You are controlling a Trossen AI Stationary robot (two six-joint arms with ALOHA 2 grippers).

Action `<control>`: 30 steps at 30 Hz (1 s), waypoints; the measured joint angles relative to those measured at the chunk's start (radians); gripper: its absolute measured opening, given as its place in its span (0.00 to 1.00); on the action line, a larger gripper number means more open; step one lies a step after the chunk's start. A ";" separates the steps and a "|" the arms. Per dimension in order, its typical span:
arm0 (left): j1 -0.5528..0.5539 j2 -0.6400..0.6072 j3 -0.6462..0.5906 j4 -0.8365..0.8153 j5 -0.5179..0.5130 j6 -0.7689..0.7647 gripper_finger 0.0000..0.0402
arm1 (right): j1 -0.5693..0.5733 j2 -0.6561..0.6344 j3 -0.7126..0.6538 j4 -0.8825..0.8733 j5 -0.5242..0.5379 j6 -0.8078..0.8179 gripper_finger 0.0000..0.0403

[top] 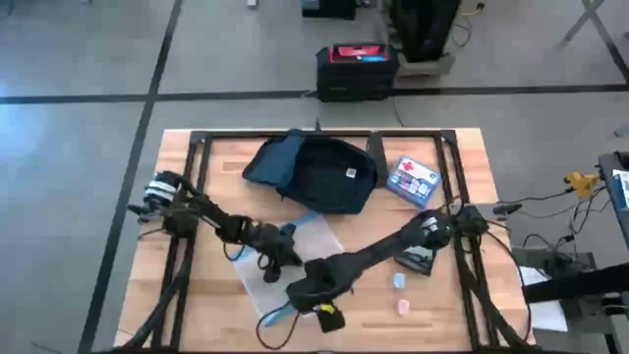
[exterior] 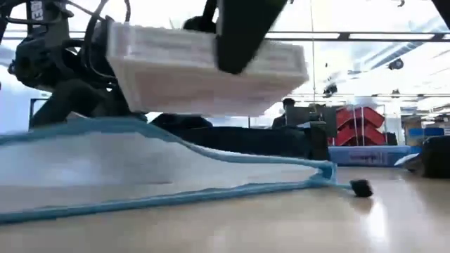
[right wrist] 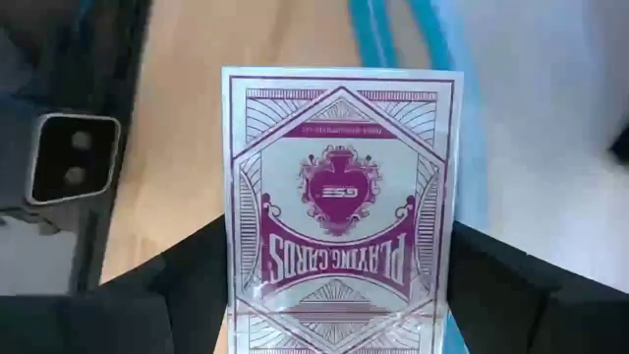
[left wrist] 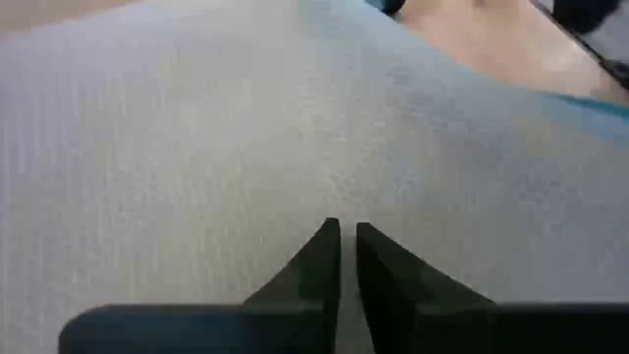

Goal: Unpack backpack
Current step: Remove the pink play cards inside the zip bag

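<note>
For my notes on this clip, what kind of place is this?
Probably a robotics lab or workshop: a light wooden table carrying two dark arms stands on a grey concrete floor with dark lines, and red storage bins fill the open room behind.

Both arms are dark, jointed units with black cabling along their links. The left hand (left wrist: 342,258) ends in two matte black wedge-shaped fingers (left wrist: 310,265). A yellow fitting shows beside the right hand (top: 316,307).
</note>
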 joint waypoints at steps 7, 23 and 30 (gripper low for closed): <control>0.014 -0.017 -0.060 0.061 -0.029 -0.039 0.06 | 0.011 -0.044 -0.025 -0.202 0.136 0.096 0.71; -0.144 -0.386 -0.255 -0.112 -0.110 -0.225 0.06 | -0.065 -0.555 -0.800 0.156 0.312 0.383 0.71; -0.252 -0.552 -0.233 -0.050 -0.270 -0.002 0.06 | -0.094 -0.605 -1.092 0.398 0.285 0.462 0.71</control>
